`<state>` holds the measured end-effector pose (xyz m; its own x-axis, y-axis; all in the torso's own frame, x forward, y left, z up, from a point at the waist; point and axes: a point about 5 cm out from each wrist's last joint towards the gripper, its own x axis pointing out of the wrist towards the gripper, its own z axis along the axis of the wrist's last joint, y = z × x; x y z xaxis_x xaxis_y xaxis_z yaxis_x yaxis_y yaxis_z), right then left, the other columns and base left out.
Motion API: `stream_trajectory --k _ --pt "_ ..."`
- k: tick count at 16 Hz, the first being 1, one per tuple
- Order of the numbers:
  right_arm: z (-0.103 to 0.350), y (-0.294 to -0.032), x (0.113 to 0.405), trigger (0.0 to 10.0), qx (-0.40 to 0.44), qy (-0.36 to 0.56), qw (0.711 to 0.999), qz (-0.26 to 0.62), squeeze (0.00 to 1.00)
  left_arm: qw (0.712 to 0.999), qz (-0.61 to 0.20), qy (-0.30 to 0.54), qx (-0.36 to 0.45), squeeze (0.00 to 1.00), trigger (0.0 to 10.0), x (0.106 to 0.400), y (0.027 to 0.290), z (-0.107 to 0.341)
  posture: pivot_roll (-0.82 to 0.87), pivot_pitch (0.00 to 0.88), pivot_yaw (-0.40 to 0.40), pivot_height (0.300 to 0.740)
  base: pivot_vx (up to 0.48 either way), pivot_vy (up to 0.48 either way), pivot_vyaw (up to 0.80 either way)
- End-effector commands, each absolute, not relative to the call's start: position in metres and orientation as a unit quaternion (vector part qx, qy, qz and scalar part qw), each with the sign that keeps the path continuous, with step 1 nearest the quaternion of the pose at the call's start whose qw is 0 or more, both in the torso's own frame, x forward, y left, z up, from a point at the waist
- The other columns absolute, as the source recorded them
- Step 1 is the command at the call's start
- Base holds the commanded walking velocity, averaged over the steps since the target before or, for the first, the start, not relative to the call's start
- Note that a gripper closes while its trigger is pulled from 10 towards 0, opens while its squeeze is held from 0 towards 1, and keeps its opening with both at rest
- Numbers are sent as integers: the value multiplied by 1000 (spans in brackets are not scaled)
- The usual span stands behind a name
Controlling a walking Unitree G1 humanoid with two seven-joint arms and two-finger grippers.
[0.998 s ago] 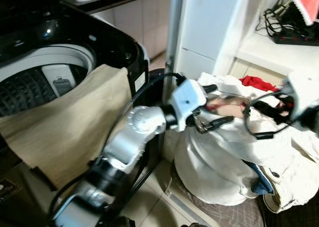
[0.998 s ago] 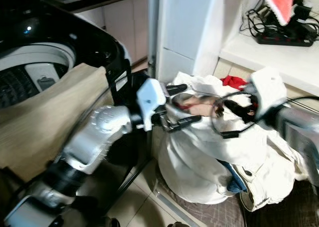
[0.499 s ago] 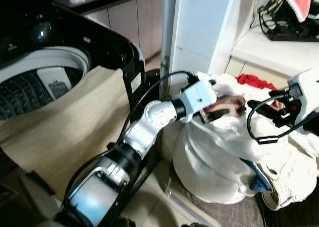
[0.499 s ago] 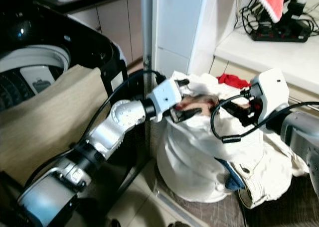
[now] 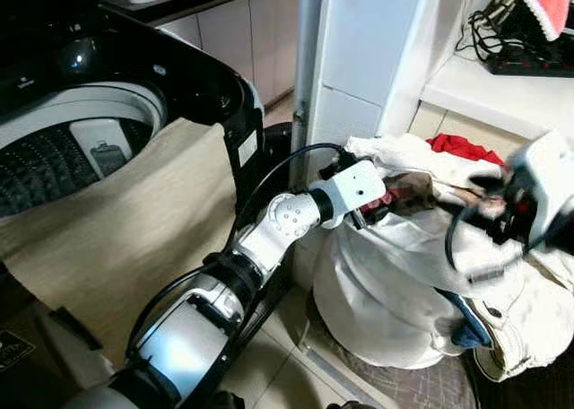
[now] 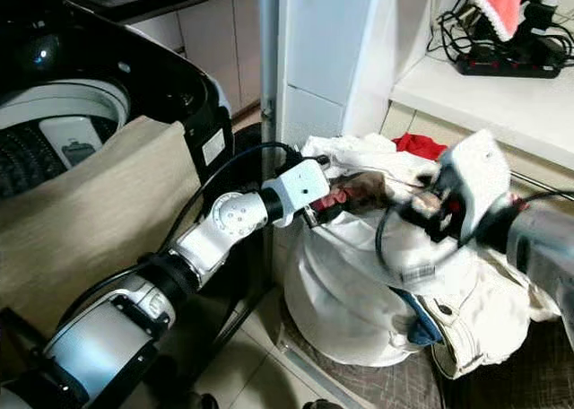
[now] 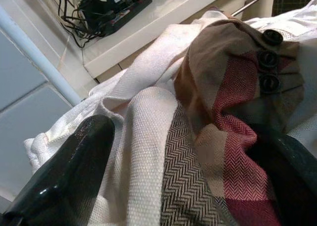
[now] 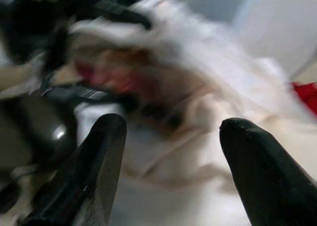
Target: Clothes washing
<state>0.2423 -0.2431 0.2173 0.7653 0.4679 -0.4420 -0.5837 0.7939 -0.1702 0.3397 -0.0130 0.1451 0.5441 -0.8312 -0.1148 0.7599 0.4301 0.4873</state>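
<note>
Already the left pincer (image 7: 173,186) is wide, straddling the brown-and-red checked garment (image 7: 233,102) atop the white laundry bag (image 5: 395,292). Its folds run forward between both fingers. The right pincer (image 8: 168,151) hovers wide just beside it, farther off.

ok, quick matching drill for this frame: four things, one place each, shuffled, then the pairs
Things:
1. beige cloth
2. plaid garment
3. power strip
4. red cloth

Places:
A. on the white shelf
B. between the left gripper's fingers
C. at the back of the laundry pile
D. draped over the washer rim

Pairs: 1-D, 2-B, 3-A, 4-C
</note>
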Motion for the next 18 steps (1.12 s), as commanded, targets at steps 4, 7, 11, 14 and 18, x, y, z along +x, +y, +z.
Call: stream_trajectory --k 4,7,11,14,18 --pt "217 -240 226 10000 -171 224 897 340 0 852 -465 -85 225 0 0 345 -13 155 -168 57 12 740 0 0 0" --pt "215 -243 226 10000 -171 227 899 334 0 852 -471 -89 210 0 0 345 -12 156 -166 57 13 740 0 0 0" --pt "215 -241 228 10000 -172 221 899 336 0 851 -477 -91 201 0 0 345 -12 156 -163 54 15 740 0 0 0" --pt "214 -242 229 10000 -174 220 900 334 0 847 -488 -89 191 0 0 343 -12 155 -163 47 17 740 0 0 0" --pt "213 -239 229 10000 -173 219 899 338 0 848 -492 -92 176 0 0 341 -11 153 -160 37 22 740 0 0 0"
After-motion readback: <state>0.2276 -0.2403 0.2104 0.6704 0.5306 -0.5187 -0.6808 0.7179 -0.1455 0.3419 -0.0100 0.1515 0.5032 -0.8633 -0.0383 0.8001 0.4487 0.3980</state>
